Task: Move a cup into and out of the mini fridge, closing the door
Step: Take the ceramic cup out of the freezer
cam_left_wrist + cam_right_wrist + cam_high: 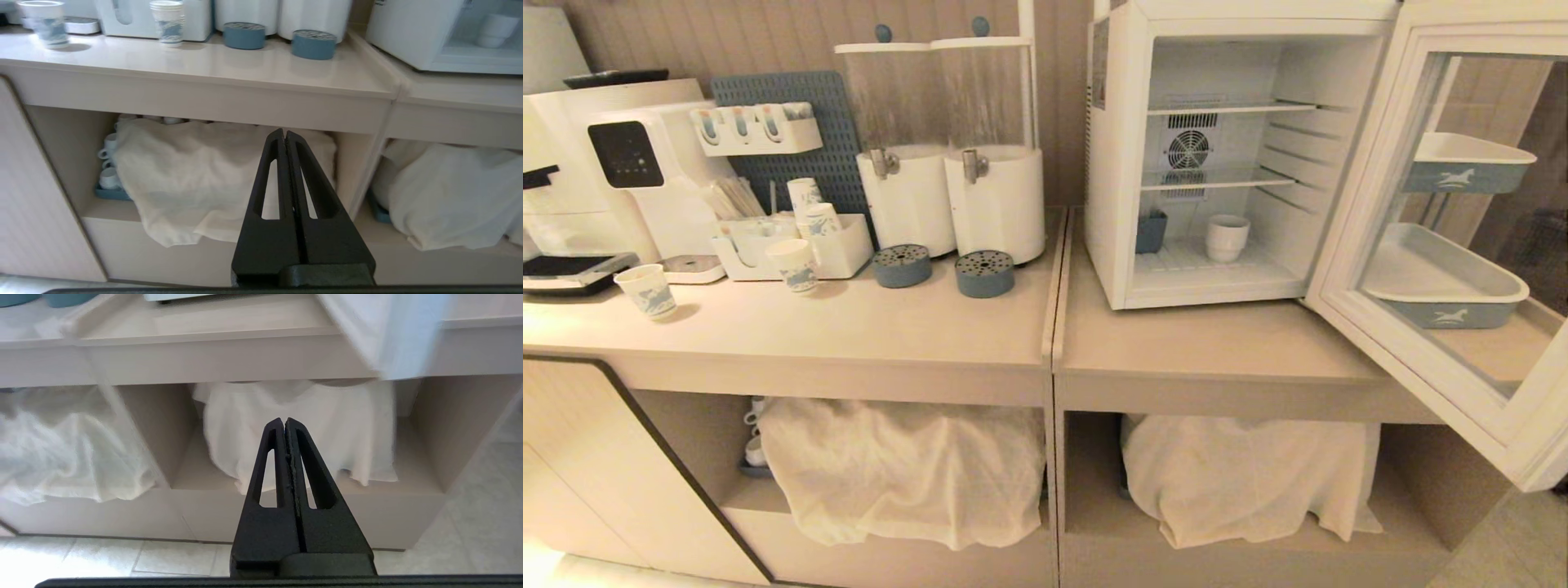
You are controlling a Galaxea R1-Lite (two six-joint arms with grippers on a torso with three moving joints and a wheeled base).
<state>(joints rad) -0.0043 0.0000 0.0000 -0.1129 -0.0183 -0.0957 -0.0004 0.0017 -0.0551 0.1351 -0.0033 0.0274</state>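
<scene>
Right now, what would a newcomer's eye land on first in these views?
The mini fridge on the right counter, its door swung wide open to the right. The cup sits on the fridge floor beside a small blue container. Both grippers are shut and empty, low before the cloth-draped lower shelves: left gripper, right gripper.

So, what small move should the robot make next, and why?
Probably raise the right hand toward the open mini fridge: the cup stands on its floor, the door is swung wide, and both hands are shut and low before the counter.
</scene>
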